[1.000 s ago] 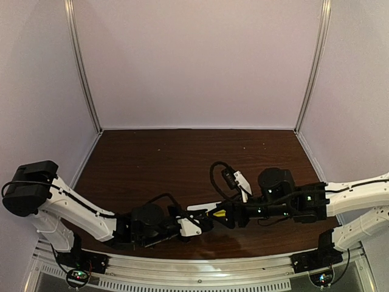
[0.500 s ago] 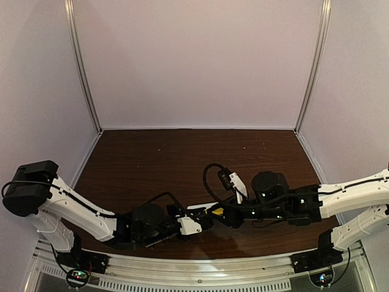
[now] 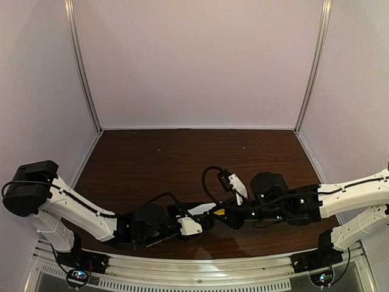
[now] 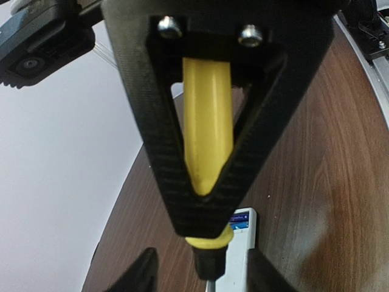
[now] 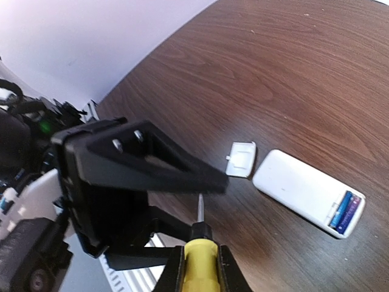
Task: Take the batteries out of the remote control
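The white remote control lies flat on the brown table, its open end showing the blue batteries. In the left wrist view the remote control lies just beyond my fingers, batteries at its far end. My right gripper is shut on the yellow handle of the screwdriver. My left gripper is open, one finger on each side of the screwdriver's metal shaft. From above, both grippers meet over the remote control, the left gripper facing the right gripper.
A small white square cover piece lies on the table just beside the remote's closed end. The metal rail of the near table edge runs in front of both grippers. The white back wall closes the far side.
My left gripper has opened and let go of the screwdriver. My right gripper has moved a little left and shut on the yellow handle.
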